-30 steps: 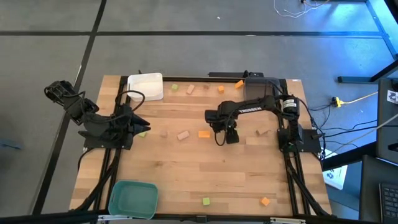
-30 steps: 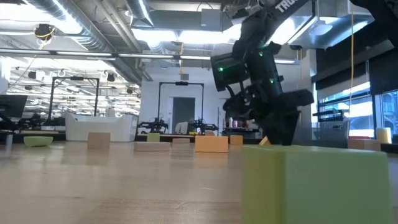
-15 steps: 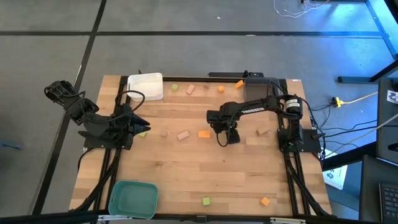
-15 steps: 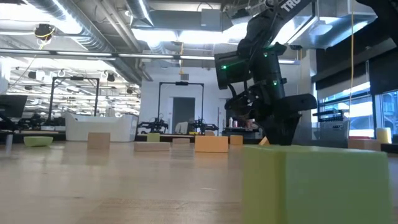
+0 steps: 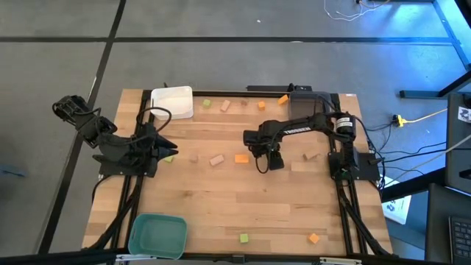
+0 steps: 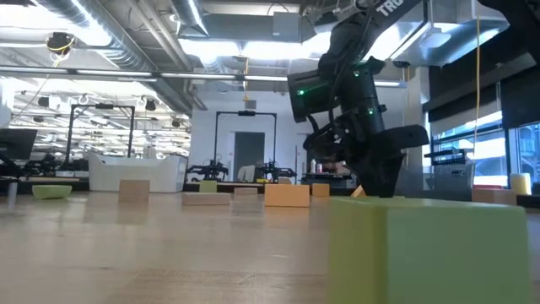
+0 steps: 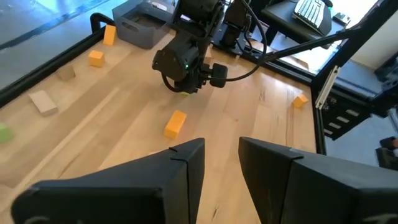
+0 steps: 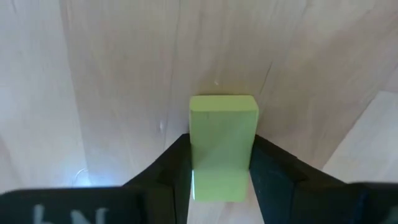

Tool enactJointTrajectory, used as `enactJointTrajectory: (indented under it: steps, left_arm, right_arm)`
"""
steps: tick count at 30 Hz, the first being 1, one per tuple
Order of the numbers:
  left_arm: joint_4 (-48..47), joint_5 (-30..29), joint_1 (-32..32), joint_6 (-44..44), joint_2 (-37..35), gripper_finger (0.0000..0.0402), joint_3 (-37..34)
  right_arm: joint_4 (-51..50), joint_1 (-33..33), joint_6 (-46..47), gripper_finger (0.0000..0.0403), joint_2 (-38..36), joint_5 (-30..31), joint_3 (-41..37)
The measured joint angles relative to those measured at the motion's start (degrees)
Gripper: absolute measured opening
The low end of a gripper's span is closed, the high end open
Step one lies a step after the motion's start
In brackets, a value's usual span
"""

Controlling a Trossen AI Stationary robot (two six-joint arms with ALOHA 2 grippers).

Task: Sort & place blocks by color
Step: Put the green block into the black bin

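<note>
Blocks lie scattered over the worktop (image 5: pixel 221 199). At the bottom of the high view a near green block (image 5: pixel 243 238) and an orange block (image 5: pixel 314 238) sit well apart, with a teal tray (image 5: pixel 157 235) in the lower left corner. In the low view that near green block fills the lower right of the frame.

In the middle of the frame the right arm (image 5: pixel 294 126) reaches in from the right, and its jaws point down at the worktop. In the right wrist view they press against both sides of a green block (image 8: pixel 222 146), which stands on the wood. Just left of them lies a second orange block (image 5: pixel 241 158), then a tan block (image 5: pixel 216 160). Another tan piece (image 5: pixel 309 156) lies to the right.

The left arm (image 5: pixel 125 147) waits at the left edge, its jaws a little spread and holding nothing, with a third green block (image 5: pixel 170 158) just beside them.

Along the top edge stand a white tray (image 5: pixel 172 101) and a grey tray (image 5: pixel 302 96). Between them lie a fourth green block (image 5: pixel 207 104), two tan ones (image 5: pixel 225 106) and two orange ones (image 5: pixel 260 106) (image 5: pixel 283 99).
</note>
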Motion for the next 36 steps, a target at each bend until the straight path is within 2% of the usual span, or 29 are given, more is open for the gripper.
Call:
enactJointTrajectory:
  steps: [8,13,18,22,29,36]
  left_arm:
    - [-0.07,0.28,0.32,1.77,0.00,0.0096,0.00]
    - [0.02,1.37,3.53,1.97,0.00,0.0096,0.00]
    - [-0.01,5.55,8.75,5.44,1.23,0.0096,0.00]
    - [0.01,8.80,14.24,6.91,3.06,0.0096,-0.02]
    - [0.04,11.85,24.21,10.74,7.30,0.0096,-0.02]
    - [1.47,11.57,32.09,10.84,10.78,0.0096,-0.02]
  right_arm:
    - [-5.44,-0.07,0.74,0.0128,-2.49,0.28,4.72]
    - [-10.43,-0.03,5.29,0.0127,-5.99,4.59,8.80]
    - [-13.87,-1.24,14.26,0.0127,-10.62,6.22,11.99]
    - [-17.94,-2.76,24.28,0.0127,-14.45,14.16,12.90]
    - [-21.61,-8.97,39.81,0.0127,-19.77,21.62,13.00]
    - [-20.66,-19.33,43.64,0.0128,-19.78,23.06,12.09]
